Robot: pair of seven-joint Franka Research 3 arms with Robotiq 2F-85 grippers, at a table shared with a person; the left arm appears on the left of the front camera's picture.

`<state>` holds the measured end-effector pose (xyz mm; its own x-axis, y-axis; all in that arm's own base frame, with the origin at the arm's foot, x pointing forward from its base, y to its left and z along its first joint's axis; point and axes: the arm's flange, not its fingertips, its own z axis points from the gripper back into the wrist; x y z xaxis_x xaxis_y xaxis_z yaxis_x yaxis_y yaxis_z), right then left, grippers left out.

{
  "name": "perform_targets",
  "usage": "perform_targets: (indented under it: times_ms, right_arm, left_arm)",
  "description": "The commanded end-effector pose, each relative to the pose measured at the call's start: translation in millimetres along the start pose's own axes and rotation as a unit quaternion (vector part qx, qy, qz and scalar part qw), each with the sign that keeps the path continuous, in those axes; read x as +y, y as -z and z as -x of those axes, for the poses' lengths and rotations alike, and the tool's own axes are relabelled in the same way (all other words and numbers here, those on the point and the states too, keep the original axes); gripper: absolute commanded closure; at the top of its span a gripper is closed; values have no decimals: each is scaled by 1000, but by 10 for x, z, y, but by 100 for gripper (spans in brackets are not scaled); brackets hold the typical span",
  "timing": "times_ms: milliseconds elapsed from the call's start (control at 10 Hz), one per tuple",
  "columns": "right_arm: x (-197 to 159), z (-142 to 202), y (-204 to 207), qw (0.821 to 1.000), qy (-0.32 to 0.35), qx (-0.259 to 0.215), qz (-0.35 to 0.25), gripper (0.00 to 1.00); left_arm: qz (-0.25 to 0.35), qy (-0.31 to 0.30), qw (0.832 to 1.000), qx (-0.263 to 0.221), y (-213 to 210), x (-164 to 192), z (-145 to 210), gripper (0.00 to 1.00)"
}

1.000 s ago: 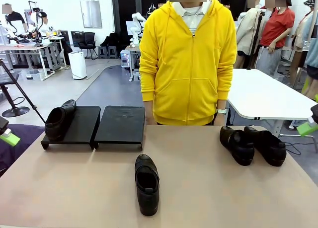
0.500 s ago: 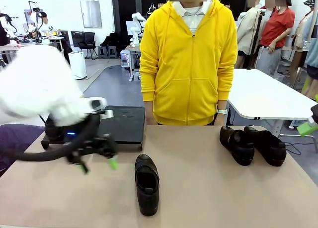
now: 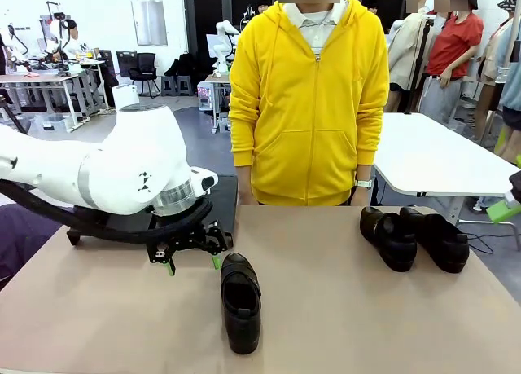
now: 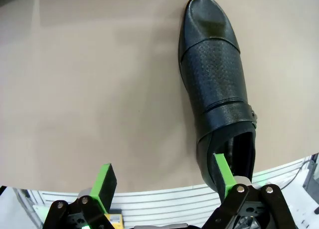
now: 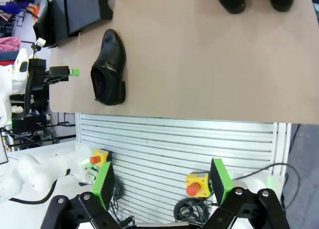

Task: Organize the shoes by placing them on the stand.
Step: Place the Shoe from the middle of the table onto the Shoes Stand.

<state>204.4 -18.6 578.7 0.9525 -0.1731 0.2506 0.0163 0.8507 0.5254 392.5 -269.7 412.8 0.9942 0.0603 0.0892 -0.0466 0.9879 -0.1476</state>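
Bright, even indoor light from overhead, no hard glare. Front view sharp across table (image 3: 366,309). The left arm (image 3: 114,174) near lens, white shell bright, detail kept, no motion blur. Under shoe (image 3: 242,302) only soft, short shadow. Left wrist view: leather sharp, dull highlight on toe, table darker toward top edge. Wide-angle bend at bottom: slatted panel (image 4: 164,201) curves. Right wrist view clear, mild bend at edges.

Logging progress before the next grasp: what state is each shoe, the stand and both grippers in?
Middle shoe: on its sole on the table, ungripped.
Right inner shoe: on the table, untouched.
Right outer shoe: on the table beside it, untouched.
Stand: standing at the table's far left, partly behind the left arm.
Left gripper: open, empty, next to the middle shoe.
Right gripper: open, empty.
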Motion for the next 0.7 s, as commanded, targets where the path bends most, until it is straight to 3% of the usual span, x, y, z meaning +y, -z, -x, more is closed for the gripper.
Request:
perform_targets:
  times_ms: [0,300,400,600]
  right_arm:
    - [-7,1,-23,1000,-3,-1,-8,0]
    - [-7,1,-23,1000,-3,-1,-8,0]
    - [-7,1,-23,1000,-3,-1,-8,0]
    - [-7,1,-23,1000,-3,-1,-8,0]
  left_arm:
    - [28,3,1000,3,-26,-5,54,0]
    - [10,0,1000,3,-12,-41,29,0]
    - [6,-72,997,40,54,23,-49,0]
    - [-24,-120,991,58,137,-178,133,0]
